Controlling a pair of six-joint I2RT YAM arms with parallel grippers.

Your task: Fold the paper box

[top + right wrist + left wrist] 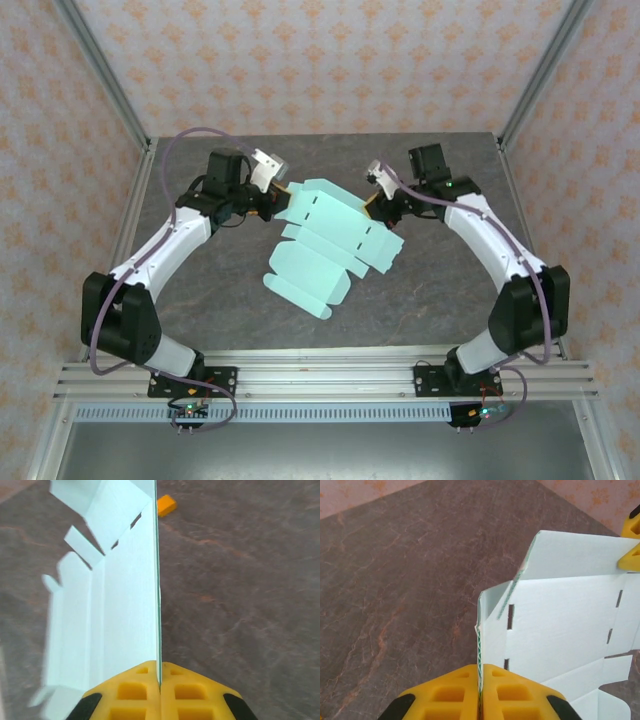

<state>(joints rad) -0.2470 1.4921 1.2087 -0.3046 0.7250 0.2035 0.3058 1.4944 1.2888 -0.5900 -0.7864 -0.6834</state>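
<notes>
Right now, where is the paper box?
Top view: the paper box spans the middle of the table, its far edges pinched by the left pincer and the right pincer.

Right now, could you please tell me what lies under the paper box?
The grey table shows around the paper box, which the left gripper and right gripper pinch by its edges. The patch beneath the sheet is covered, so anything there cannot be seen.

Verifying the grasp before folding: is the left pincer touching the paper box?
Touching. The left wrist view shows the left pincer shut on the paper box, with the card's edge sandwiched between its yellow fingers and no gap.
</notes>
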